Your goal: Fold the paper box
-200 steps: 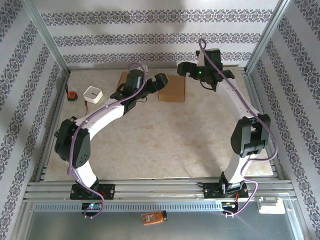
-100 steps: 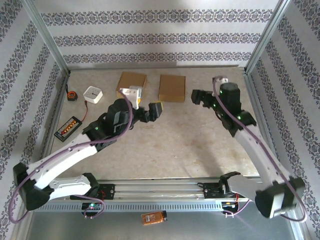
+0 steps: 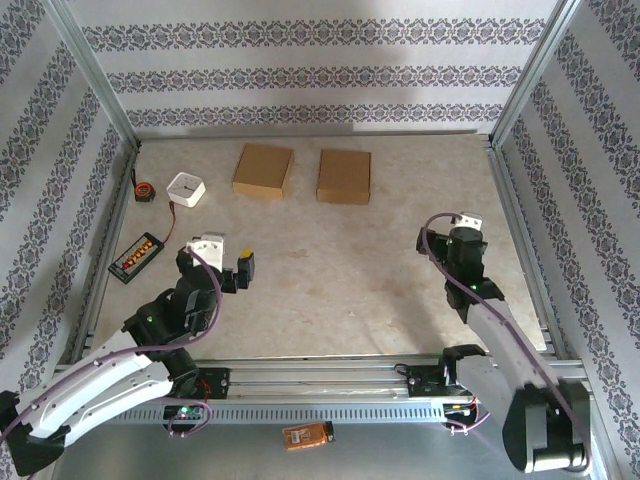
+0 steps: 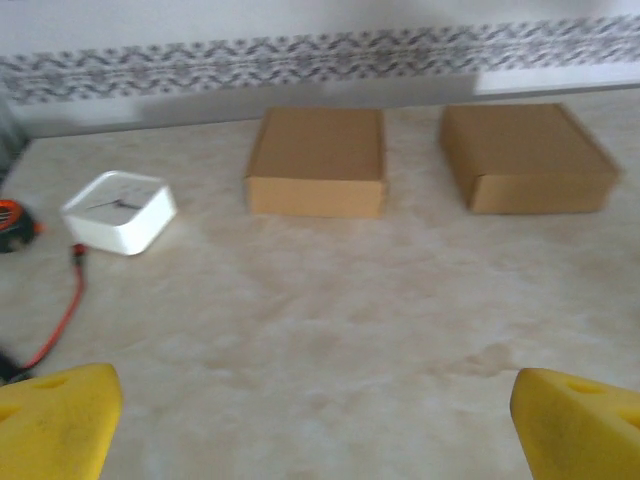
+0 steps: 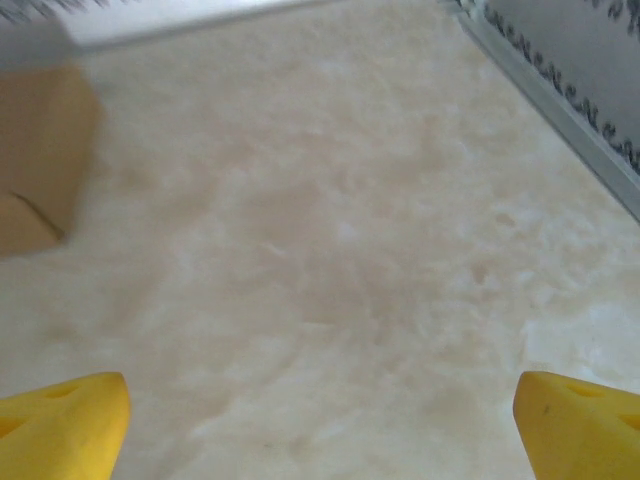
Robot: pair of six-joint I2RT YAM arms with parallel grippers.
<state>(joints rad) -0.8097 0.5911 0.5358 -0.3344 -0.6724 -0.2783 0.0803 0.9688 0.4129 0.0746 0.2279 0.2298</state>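
1. The top camera has two brown paper boxes side by side at the far end of the table: left box and right box. There's a gap between them, and both lie flat with lids down.
2. That same view takes in the clutter on the left: a white square gadget, an orange-and-black tape measure just beside it, and a black strip with coloured dots nearer the arms. A small orange item sits on the metal ledge in front of the arm bases.
3. The left wrist cam gives the box fronts, which the overhead doesn't. The left box has a plain front wall, and so does the right one.
4. Both boxes are closed up, so I can't tell what's inside.
5. The left gripper is over the near-left table, well apart from the boxes. Its yellow fingertips are spread wide with bare table between them.
6. The right gripper has its jaws wide apart too, gripping nothing. A box corner shows at the left edge of its view.
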